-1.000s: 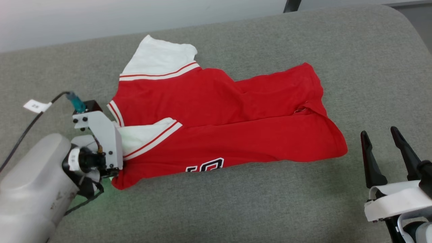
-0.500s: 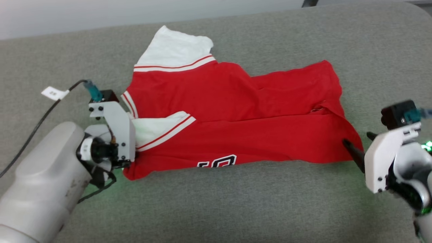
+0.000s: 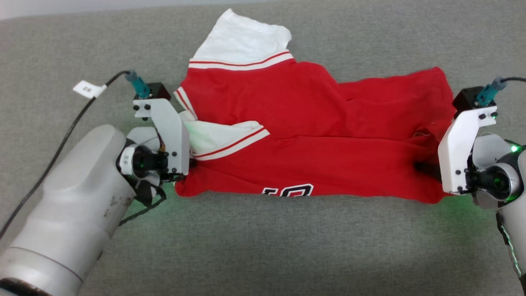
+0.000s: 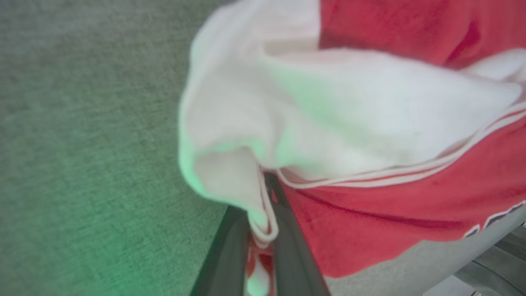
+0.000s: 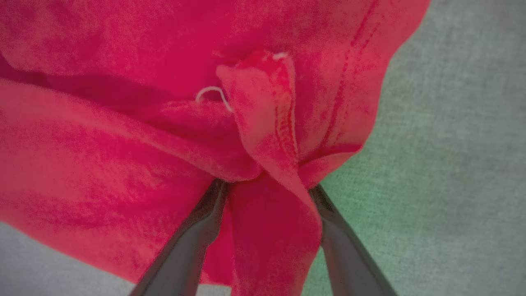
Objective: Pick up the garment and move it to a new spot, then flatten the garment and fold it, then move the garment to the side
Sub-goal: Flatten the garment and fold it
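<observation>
Now L gripper (image 4: 258,201) pinches garment (image 3: 312,135) sleeve, R gripper (image 5: 267,187) straddles hem

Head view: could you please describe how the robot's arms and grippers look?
Rounded, pale grey, scuffed left forearm. Each wrist: white angular bracket, black camera, teal plug. Black cable with white tag. The left gripper and right gripper: long dark fingers.

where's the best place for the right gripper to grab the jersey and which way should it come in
Probably the raised hem fold at the jersey's right end, approached from above, fingers pointing steeply down. That ridge stands up between the right gripper's open fingers, and the left gripper pinches the opposite sleeve end, so the cloth could be pulled flat.
</observation>
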Controlling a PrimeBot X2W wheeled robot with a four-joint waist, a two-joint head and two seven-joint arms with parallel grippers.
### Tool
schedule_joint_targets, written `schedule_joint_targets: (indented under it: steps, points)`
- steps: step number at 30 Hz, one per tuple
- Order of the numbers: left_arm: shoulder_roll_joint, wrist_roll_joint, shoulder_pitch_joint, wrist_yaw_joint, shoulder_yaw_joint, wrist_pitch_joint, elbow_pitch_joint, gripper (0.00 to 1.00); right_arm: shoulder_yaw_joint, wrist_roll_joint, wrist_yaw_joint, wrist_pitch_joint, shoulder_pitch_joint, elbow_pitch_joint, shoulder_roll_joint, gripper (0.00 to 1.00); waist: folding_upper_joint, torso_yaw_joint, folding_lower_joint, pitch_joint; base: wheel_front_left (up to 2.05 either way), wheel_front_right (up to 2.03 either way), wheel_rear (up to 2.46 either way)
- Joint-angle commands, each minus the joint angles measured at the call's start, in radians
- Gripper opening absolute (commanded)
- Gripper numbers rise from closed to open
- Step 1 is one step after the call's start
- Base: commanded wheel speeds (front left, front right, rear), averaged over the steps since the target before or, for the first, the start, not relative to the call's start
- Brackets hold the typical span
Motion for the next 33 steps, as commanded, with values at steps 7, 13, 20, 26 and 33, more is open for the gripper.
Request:
schedule_joint_targets:
  steps: [7, 13, 20, 26, 33]
  points:
    - [-0.057, -0.006, 0.055, -0.022, -0.029, -0.021, 0.075, 0.0, 0.053, 0.032, -0.001, -0.043, -0.018, 0.084, -0.013, 0.0, 0.0, 0.024, 0.0, -0.006, 0.0, 0.0, 0.0]
    - [-0.051, -0.016, 0.052, -0.028, -0.025, -0.001, 0.095, 0.0, 0.059, 0.06, -0.001, -0.071, -0.027, 0.097, -0.058, 0.0, 0.0, 0.021, 0.0, -0.047, 0.0, 0.0, 0.0]
    - [-0.029, -0.013, 0.029, -0.015, -0.025, 0.029, 0.087, 0.0, 0.08, 0.094, -0.001, -0.072, -0.035, 0.094, -0.088, 0.0, 0.0, 0.02, 0.0, -0.1, 0.0, 0.0, 0.0]
    - [-0.012, -0.018, 0.017, 0.005, -0.027, 0.065, 0.054, 0.0, 0.103, 0.118, -0.001, -0.05, -0.024, 0.073, -0.12, 0.0, 0.0, 0.027, 0.0, -0.147, 0.0, 0.0, 0.0]
    - [0.019, -0.022, 0.052, 0.05, -0.039, 0.113, -0.03, 0.0, 0.11, 0.15, -0.001, -0.013, 0.032, 0.0, -0.166, 0.0, 0.0, 0.051, 0.0, -0.181, 0.0, 0.0, 0.0]
